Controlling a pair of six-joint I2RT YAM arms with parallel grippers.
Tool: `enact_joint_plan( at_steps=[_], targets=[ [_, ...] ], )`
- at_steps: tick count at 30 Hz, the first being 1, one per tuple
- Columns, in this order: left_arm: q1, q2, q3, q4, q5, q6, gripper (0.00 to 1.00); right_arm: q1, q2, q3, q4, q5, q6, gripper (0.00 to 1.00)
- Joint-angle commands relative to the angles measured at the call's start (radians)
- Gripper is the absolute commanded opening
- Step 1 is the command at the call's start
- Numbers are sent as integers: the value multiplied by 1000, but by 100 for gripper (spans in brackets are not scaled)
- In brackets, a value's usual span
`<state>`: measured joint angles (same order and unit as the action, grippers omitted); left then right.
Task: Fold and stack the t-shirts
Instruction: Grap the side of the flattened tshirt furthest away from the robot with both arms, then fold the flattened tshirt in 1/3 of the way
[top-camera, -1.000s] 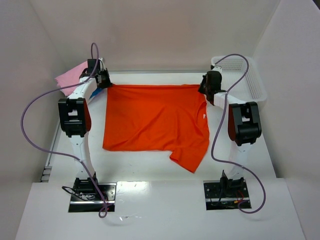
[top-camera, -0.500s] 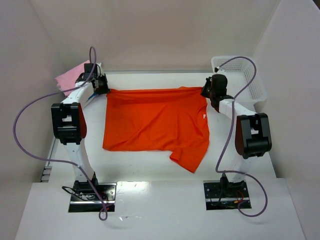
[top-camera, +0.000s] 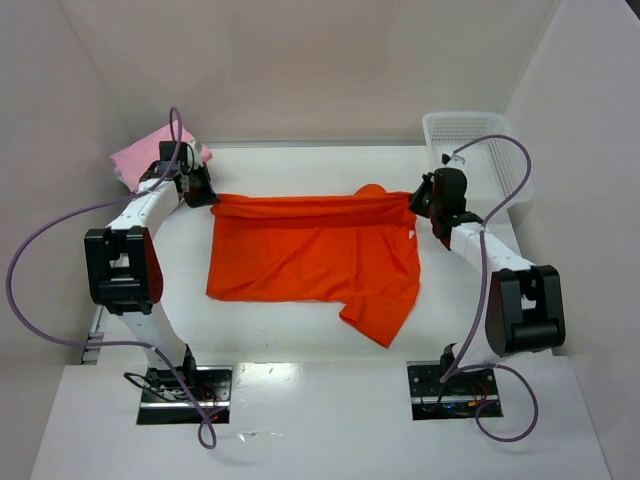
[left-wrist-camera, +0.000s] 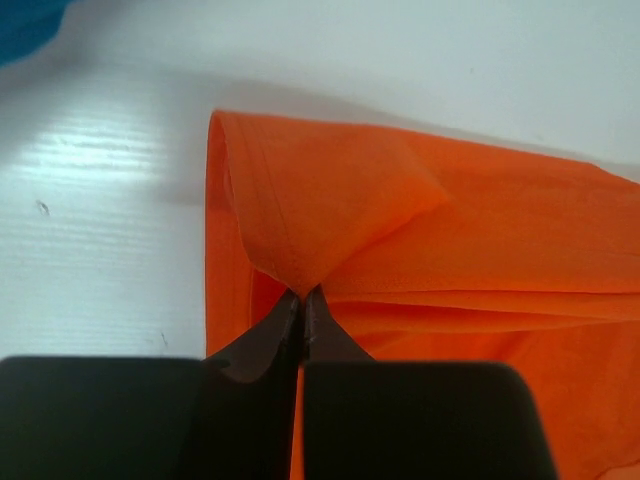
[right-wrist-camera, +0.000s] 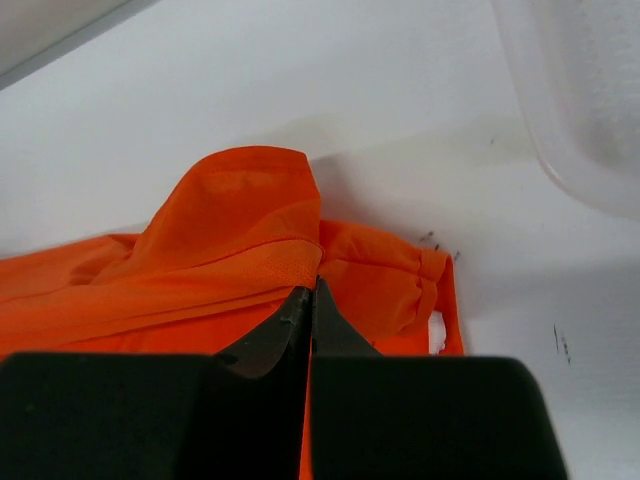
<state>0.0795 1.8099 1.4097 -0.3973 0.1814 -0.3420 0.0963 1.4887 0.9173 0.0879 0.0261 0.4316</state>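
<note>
1. Lying mostly flat on the white table (top-camera: 290, 335), the orange t-shirt (top-camera: 310, 260) points one sleeve toward the arm bases.
2. Its far edge is bunched in folds. The left gripper (left-wrist-camera: 302, 295) pinches one far corner, jaws closed on cloth.
3. The right gripper (right-wrist-camera: 313, 290) pinches the other far corner likewise.
4. Farthest back lie the pink t-shirt (top-camera: 145, 155) at left and the basket (top-camera: 470, 128) at right.
</note>
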Motion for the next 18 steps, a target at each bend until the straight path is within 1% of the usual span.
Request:
enact_joint_plan(
  at_steps=[1, 3, 9, 12, 18],
  targets=[
    [22, -44, -29, -54, 23, -23, 0, -17, -87, -49, -53, 8, 44, 0],
    [22, -44, -29, -93, 35, -32, 0, -17, -117, -67, -77, 8, 44, 0],
    [32, -76, -121, -84, 105, -71, 0, -17, -180, -123, -115, 8, 76, 3],
    [32, -77, -156, -84, 150, -83, 0, -17, -180, -132, -151, -2, 85, 3],
    [32, -86, -184, -116, 159, -62, 0, -17, -160, -132, -172, -2, 95, 4]
  ],
)
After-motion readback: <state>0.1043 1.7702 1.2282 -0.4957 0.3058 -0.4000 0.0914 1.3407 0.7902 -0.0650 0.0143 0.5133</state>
